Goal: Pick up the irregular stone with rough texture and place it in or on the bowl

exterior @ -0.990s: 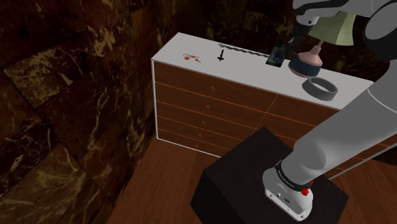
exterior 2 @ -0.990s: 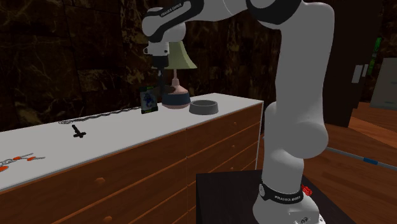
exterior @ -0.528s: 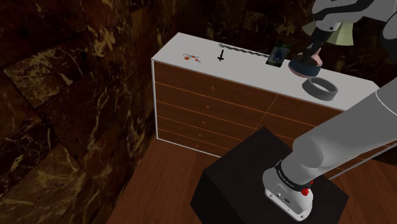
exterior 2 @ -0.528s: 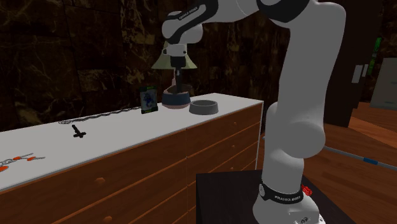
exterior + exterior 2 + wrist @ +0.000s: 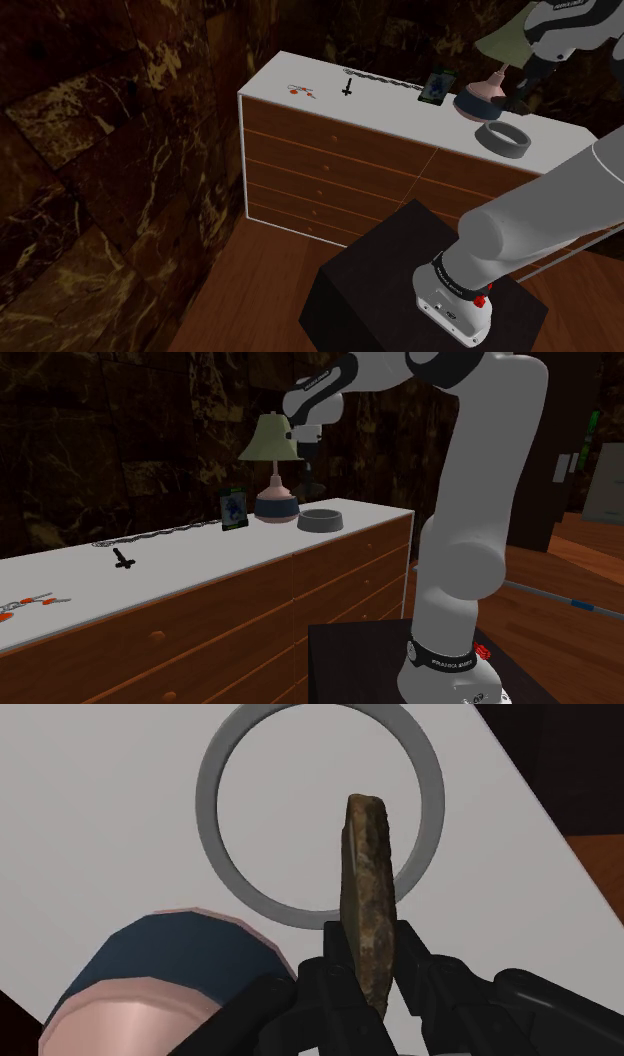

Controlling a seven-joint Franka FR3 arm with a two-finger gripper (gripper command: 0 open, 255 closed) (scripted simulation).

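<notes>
Stone clamped edge-on between gripper fingers, above rim of bowl; release now risks rim strike, bounce toward lamp base beside bowl.

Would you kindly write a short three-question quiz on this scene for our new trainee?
1. True or false: the black two-finger gripper is shut on the rough brown flat stone.
2. In the wrist view, what lies beyond the stone? A: the grey round bowl; B: a red carpet; C: a wooden chair.
3. Fill in: beside the bowl stands the pink-and-navy base of a ____.
Key: 1 true; 2 A; 3 lamp.
</notes>
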